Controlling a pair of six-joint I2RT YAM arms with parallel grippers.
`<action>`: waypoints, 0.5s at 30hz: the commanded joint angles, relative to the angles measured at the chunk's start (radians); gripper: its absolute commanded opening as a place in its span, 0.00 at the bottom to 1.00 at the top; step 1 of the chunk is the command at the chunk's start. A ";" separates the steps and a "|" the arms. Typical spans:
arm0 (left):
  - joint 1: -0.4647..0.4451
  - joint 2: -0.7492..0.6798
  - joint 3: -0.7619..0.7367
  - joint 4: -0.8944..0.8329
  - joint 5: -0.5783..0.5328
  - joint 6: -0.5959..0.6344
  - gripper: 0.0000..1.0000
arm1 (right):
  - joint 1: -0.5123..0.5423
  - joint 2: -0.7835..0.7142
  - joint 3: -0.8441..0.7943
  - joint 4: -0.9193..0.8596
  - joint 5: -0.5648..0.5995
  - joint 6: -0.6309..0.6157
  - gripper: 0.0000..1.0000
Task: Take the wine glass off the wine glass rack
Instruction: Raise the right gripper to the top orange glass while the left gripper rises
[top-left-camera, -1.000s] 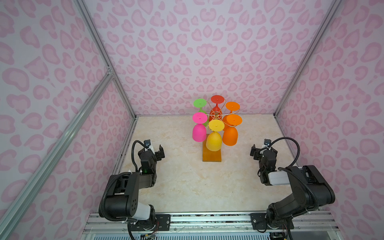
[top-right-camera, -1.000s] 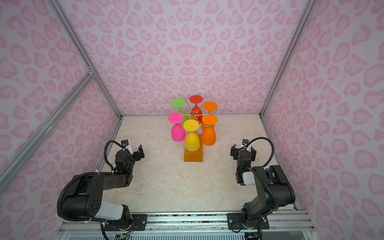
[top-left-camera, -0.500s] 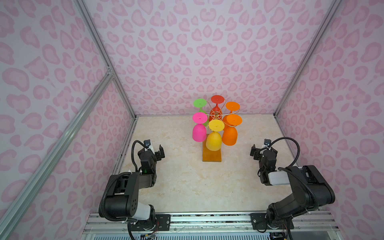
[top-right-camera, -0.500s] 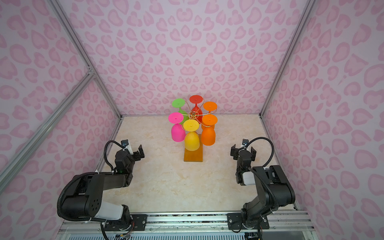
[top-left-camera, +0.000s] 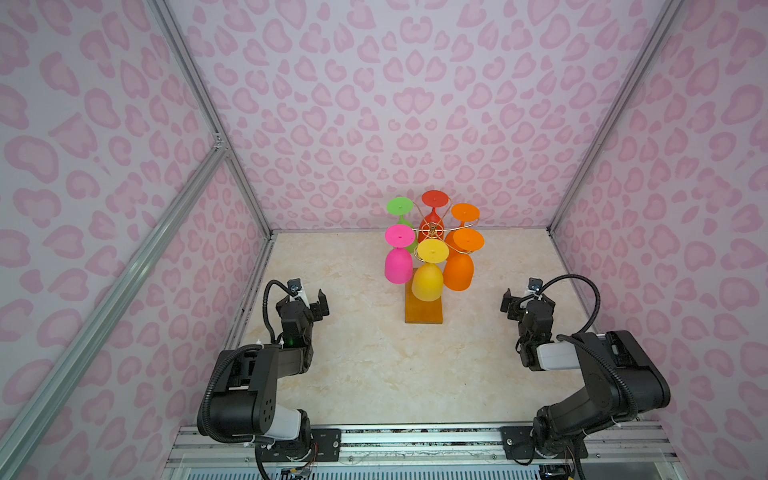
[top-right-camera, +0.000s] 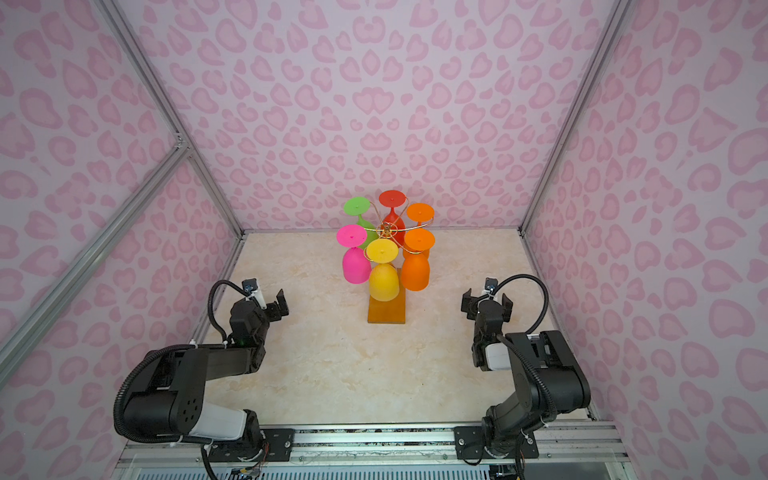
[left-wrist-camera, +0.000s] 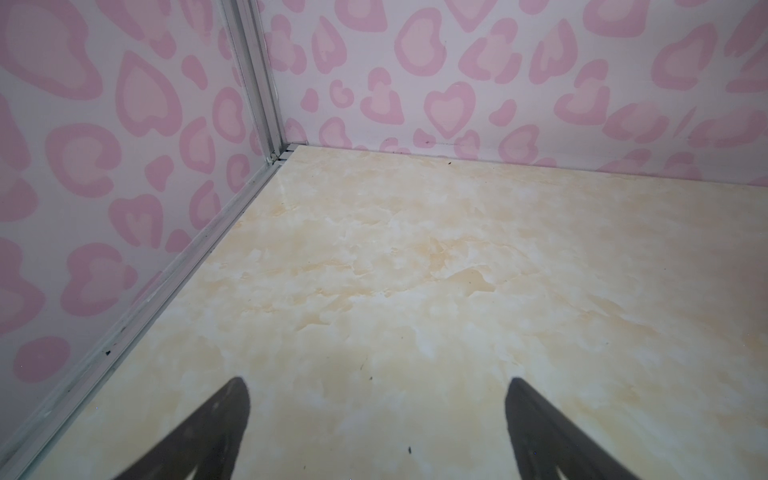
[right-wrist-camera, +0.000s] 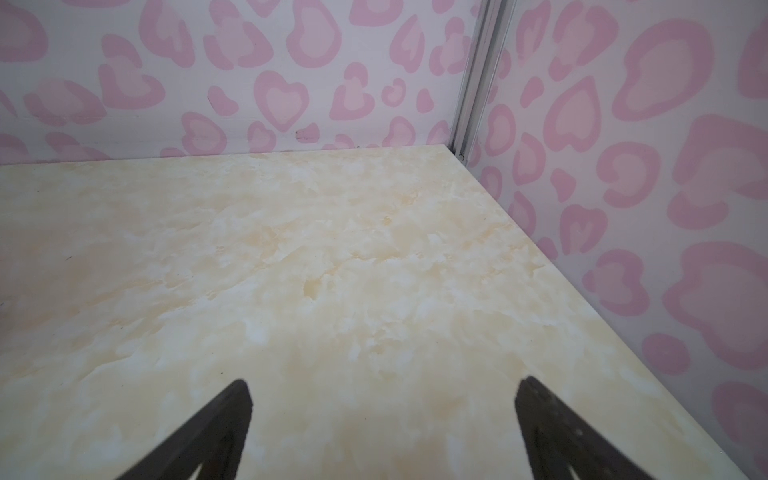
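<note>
While six glasses (top-left-camera: 427, 281) hung upside down on the rack (top-left-camera: 424, 309), left gripper (top-left-camera: 311, 297) and right gripper (top-left-camera: 527, 300) sat well apart from it, jaws wide and empty.

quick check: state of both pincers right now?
Left pincer: open, holding nothing.
Right pincer: open, holding nothing.

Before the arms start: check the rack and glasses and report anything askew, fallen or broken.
Nothing stands out. The wine glass rack stands upright on the table, six wine glasses hang upside down from it, none fallen or visibly damaged.
</note>
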 joint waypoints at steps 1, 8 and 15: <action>-0.001 -0.050 0.039 -0.078 -0.004 0.000 0.97 | -0.005 -0.052 0.026 -0.057 -0.046 -0.016 0.99; -0.031 -0.111 0.082 -0.187 -0.086 0.008 0.97 | -0.005 -0.208 0.098 -0.275 -0.061 -0.010 0.98; -0.086 -0.196 0.144 -0.258 -0.095 -0.014 0.98 | -0.006 -0.350 0.339 -0.619 -0.177 0.119 0.95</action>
